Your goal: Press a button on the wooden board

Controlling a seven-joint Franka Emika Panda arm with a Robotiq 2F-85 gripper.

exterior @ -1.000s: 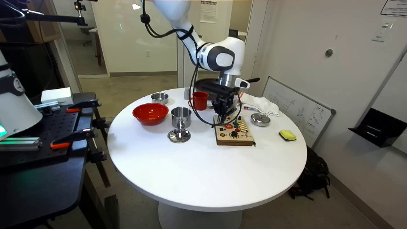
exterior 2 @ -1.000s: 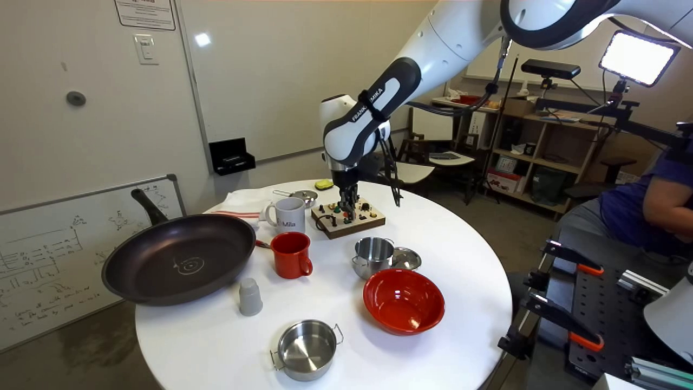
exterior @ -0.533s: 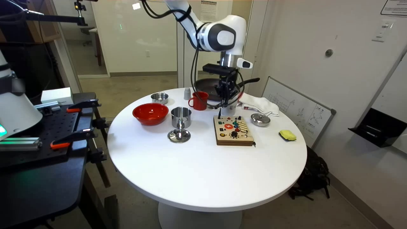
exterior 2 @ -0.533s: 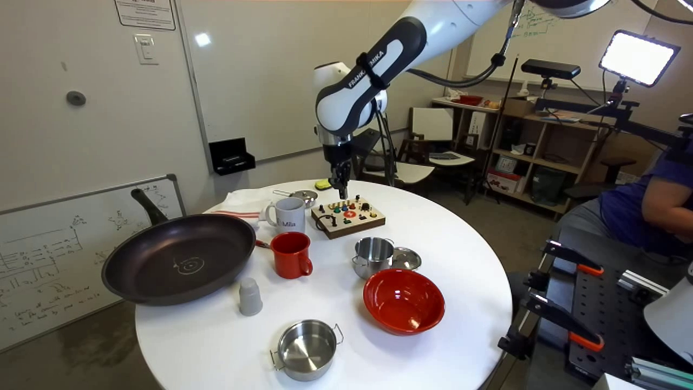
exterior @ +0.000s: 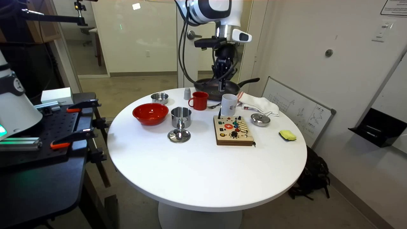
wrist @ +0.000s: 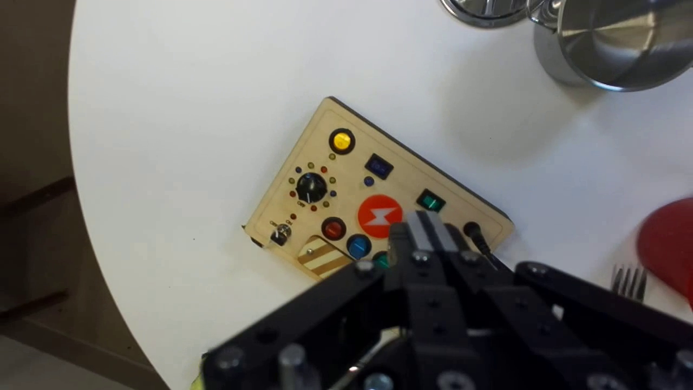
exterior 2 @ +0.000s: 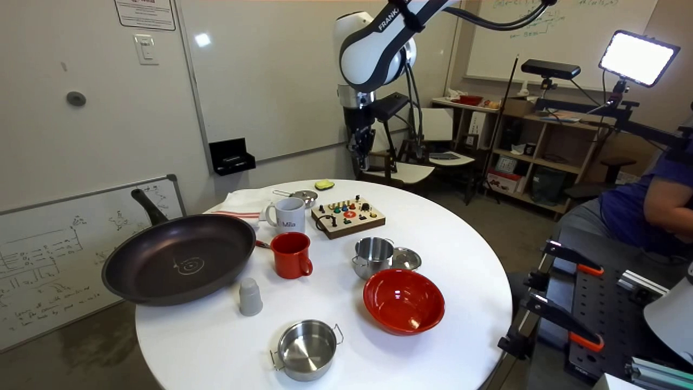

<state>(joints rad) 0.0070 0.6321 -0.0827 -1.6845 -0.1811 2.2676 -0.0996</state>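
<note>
The wooden board (exterior: 226, 131) lies flat on the round white table in both exterior views. From above, in the wrist view, it carries a yellow button (wrist: 342, 141), a red button (wrist: 333, 229), a blue button (wrist: 359, 247) and a green button (wrist: 381, 260), this last partly covered by my gripper. A black dial (wrist: 311, 187) and a green rocker switch (wrist: 431, 201) sit on it too. My gripper (wrist: 424, 214) is shut, its pads together with nothing between them. In an exterior view, the gripper (exterior 2: 363, 165) hangs well above the board, touching nothing.
A white mug (exterior 2: 289, 215) and a red mug (exterior 2: 291, 254) stand near the board. Around them are a steel pot (exterior 2: 373, 257), a red bowl (exterior 2: 403, 300), a large black pan (exterior 2: 181, 260), a lidded small pan (exterior: 260, 119) and a yellow sponge (exterior: 287, 135).
One second ago my gripper was down at the board's surface. It has risen steadily since and is now high above it. The board has stayed in place, and the gripper has remained shut.
</note>
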